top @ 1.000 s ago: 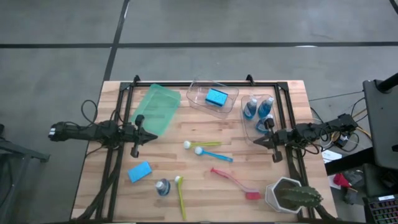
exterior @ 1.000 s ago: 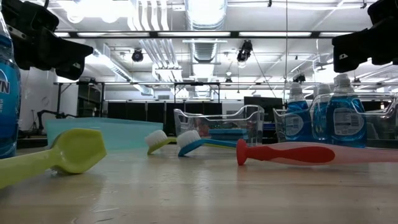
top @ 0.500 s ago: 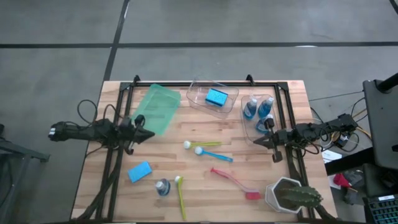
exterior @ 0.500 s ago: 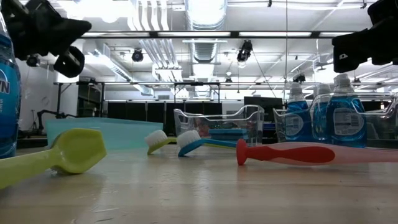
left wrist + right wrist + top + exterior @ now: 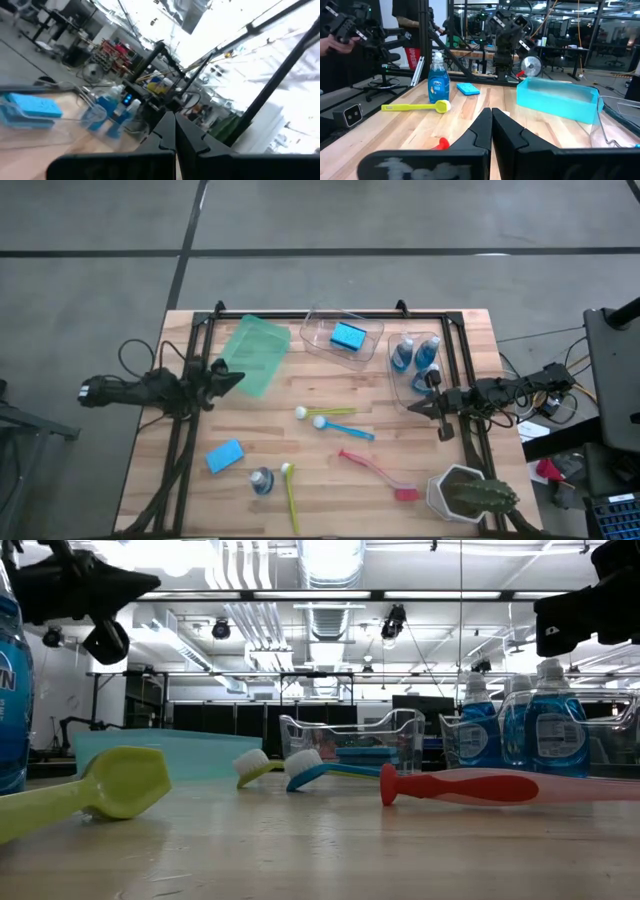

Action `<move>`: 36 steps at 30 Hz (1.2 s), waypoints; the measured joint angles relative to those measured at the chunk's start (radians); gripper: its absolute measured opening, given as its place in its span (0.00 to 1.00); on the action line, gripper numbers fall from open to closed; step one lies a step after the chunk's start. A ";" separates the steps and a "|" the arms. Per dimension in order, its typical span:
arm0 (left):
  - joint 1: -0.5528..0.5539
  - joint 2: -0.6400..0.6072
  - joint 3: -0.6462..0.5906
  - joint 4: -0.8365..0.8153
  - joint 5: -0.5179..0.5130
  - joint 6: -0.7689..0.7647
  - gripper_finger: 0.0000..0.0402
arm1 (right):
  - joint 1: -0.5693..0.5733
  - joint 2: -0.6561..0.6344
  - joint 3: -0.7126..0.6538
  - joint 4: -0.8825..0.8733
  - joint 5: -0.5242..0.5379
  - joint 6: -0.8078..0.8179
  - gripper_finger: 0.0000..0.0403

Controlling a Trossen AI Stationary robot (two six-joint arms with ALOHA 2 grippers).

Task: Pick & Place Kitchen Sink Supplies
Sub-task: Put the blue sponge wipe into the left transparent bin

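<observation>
My left gripper [image 5: 238, 376] [image 5: 175, 125] is shut and hovers above the table's left side, beside the teal-green bin [image 5: 252, 355]; it touches nothing. My right gripper [image 5: 413, 409] [image 5: 491, 117] is shut and waits over the right side, near the clear bin [image 5: 440, 376] that holds three blue bottles [image 5: 415, 354]. On the wood lie a light-blue sponge [image 5: 225, 455], a fourth bottle standing upright [image 5: 262, 480], two yellow-green brushes [image 5: 290, 495] [image 5: 326, 412], a blue brush [image 5: 345, 427] and a red brush [image 5: 380, 473]. Another blue sponge [image 5: 348, 336] lies in the far clear bin.
A white-potted cactus [image 5: 466, 493] stands at the near right corner. The black frame rails [image 5: 182, 430] run along the table's left, right and far sides. The bins line the far edge. Bare wood [image 5: 300, 385] lies between the two grippers.
My left gripper has drawn back toward the table's left and far edges, risen, and rolled about its own axis, still pointing about level; it has stayed shut. My right arm and all the objects have kept still.
</observation>
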 joint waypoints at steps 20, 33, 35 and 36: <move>-0.002 0.233 0.343 -0.478 0.168 0.051 0.46 | 0.000 0.000 0.000 0.000 0.000 0.000 0.02; -0.080 0.544 0.676 -1.269 0.309 -0.167 0.47 | 0.000 0.000 0.000 0.000 0.000 0.000 0.02; -0.105 0.602 0.659 -1.267 0.329 -0.194 0.47 | 0.000 0.000 0.000 0.000 0.000 0.000 0.02; -0.116 0.633 0.653 -1.264 0.349 -0.203 0.47 | 0.000 0.000 0.000 0.000 0.000 0.000 0.02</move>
